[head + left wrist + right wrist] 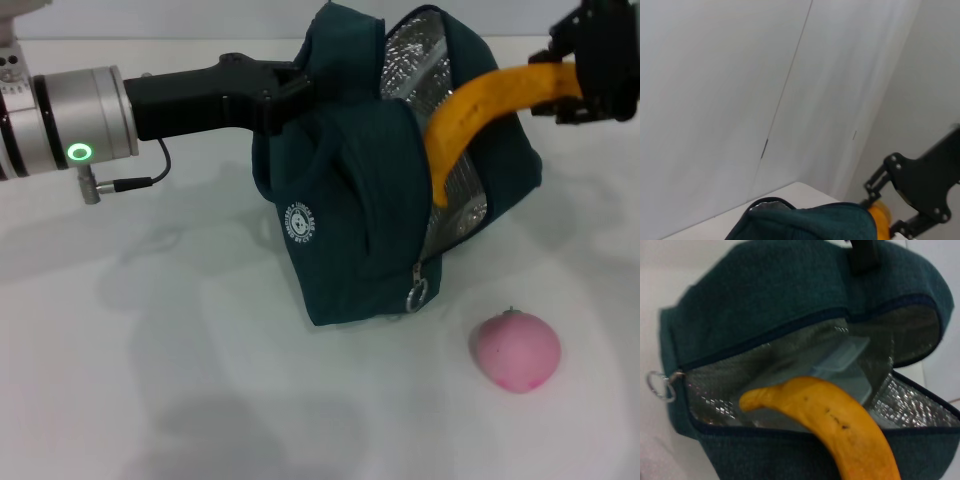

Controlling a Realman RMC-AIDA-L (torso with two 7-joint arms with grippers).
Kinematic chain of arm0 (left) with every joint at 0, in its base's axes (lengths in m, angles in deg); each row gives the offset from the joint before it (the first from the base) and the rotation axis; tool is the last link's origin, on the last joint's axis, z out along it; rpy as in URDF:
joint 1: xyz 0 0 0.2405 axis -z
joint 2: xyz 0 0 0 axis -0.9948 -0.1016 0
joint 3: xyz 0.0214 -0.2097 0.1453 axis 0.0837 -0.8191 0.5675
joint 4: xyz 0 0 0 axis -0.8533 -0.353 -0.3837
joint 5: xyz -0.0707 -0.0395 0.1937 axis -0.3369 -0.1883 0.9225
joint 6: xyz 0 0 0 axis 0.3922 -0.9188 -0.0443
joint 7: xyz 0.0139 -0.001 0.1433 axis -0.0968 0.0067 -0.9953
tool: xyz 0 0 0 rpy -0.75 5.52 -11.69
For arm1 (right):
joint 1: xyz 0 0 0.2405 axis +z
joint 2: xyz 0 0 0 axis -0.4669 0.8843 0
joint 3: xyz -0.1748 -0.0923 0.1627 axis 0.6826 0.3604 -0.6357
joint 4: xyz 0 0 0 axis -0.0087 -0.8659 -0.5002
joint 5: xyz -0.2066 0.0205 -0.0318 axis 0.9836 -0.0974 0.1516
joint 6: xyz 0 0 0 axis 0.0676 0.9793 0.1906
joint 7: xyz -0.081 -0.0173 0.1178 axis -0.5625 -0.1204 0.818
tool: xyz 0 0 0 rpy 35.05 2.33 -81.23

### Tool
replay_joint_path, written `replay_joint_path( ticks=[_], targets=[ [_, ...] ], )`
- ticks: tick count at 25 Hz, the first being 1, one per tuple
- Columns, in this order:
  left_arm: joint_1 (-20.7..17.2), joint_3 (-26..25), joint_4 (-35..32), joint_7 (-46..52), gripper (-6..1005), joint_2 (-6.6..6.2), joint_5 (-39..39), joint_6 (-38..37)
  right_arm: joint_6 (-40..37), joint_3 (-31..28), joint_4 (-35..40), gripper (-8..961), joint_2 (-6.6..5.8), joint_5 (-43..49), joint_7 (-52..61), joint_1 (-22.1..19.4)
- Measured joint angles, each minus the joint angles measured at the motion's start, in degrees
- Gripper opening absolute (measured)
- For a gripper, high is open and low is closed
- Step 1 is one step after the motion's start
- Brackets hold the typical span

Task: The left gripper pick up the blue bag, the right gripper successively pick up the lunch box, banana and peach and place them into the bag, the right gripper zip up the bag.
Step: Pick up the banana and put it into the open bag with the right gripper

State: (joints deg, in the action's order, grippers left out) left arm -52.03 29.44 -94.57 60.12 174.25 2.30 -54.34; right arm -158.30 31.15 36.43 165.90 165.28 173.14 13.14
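A white counter (150, 400) seen from above. Nearest, toward the front right corner, a round pink peach (516, 350) with matte skin lies alone, apart from everything else.

Behind it, at the middle of the counter, stands the blue bag (350, 230), dark teal fabric with a small round white logo and a metal zip pull hanging at its front corner. Its mouth gapes toward the right, showing crinkled silvery lining. Inside, against the lining, sits the lunch box (842, 365), clear plastic with a pale blue lid.

The left gripper (290, 90) reaches in level from the left edge on a silver wrist with a green glowing ring; its black claw is pinched on the bag's upper rim, holding the mouth up.

At the far right corner, the right gripper (585, 75) is clamped on one end of the banana (480, 110), which is curved, yellow, lightly speckled. The banana slants down leftward, its free tip inside the bag's opening, above the lunch box.
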Motion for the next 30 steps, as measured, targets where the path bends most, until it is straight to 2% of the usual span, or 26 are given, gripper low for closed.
replay_joint_path(
  ticks=[10, 16, 23, 30],
  targets=[
    [-0.2, -0.1, 0.0, -0.1, 34, 0.08, 0.0, 0.0, 5.2, 9.1, 1.0, 416, 0.17, 3.2, 1.2, 3.7],
    [-0.2, -0.1, 0.0, -0.1, 33, 0.26, 0.1, 0.0, 6.0, 14.1, 0.3, 415, 0.42, 6.5, 2.9, 7.2],
    [-0.4, -0.1, 0.2, -0.1, 33, 0.35, 0.0, 0.1, 7.5, 20.4, -0.5, 415, 0.59, 7.1, 3.5, 8.5],
    [-0.2, -0.1, 0.8, -0.1, 33, 0.35, -0.1, 0.3, 10.3, 23.7, -1.7, 424, 0.83, 7.0, 7.2, 8.8]
  ],
)
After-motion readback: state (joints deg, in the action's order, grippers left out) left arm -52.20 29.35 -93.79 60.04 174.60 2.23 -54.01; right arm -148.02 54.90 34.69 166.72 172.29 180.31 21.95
